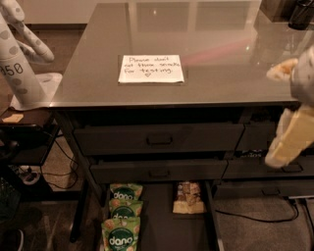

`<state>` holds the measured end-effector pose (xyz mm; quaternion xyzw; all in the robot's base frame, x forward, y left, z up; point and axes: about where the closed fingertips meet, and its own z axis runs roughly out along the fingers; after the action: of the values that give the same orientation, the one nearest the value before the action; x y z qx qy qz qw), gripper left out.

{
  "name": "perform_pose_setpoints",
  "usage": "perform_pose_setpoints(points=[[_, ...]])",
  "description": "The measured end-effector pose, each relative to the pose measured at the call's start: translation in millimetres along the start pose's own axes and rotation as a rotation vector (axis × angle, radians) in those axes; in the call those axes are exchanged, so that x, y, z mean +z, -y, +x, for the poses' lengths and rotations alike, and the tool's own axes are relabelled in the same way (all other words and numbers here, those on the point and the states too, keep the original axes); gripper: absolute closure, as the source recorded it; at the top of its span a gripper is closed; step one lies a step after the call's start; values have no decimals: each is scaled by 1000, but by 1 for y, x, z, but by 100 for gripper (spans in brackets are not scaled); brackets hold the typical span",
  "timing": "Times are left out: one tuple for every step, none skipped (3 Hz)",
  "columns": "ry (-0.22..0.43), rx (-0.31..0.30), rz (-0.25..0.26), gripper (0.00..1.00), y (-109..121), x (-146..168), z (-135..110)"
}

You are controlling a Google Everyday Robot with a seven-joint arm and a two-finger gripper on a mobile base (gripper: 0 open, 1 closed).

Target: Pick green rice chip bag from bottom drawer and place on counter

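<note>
We look down on a glossy grey counter (221,73) that fills the far half of the scene. A white handwritten note (151,68) lies flat on it, left of centre and close to the near edge. A dark object (301,14) stands at the far right corner of the top.

Under the counter's near edge two closed drawer fronts sit one above the other, the upper drawer (159,139) and the lower drawer (159,171), each with a rectangular handle. Below them the bottom drawer (157,215) is pulled out toward us, its dark floor showing.

Three green rice chip bags lie in a row along the left side of that drawer. The far bag (126,191) is tucked partly under the drawer front above, the middle bag (125,208) overlaps it, and the near bag (121,235) overlaps the middle one. A tan-and-brown packet (189,197) lies on the right side of the same drawer, apart from the green bags.

The gripper (274,115) hangs at the right edge, close to us and level with the counter's near rim. Its two pale fingers (292,139) stand apart with nothing between them, well away from the bags.

At the left a white spotted body (19,63) rises beside a low dark shelf (24,120). A black cable (255,215) trails across the carpet at the right.
</note>
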<state>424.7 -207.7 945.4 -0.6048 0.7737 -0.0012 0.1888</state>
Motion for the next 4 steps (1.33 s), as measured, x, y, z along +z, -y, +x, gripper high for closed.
perform_pose_setpoints(points=[[116, 25, -45, 0, -35, 60, 8], [235, 69, -111, 0, -68, 131, 13], [348, 160, -214, 0, -104, 200, 17], [351, 169, -225, 0, -106, 204, 18]])
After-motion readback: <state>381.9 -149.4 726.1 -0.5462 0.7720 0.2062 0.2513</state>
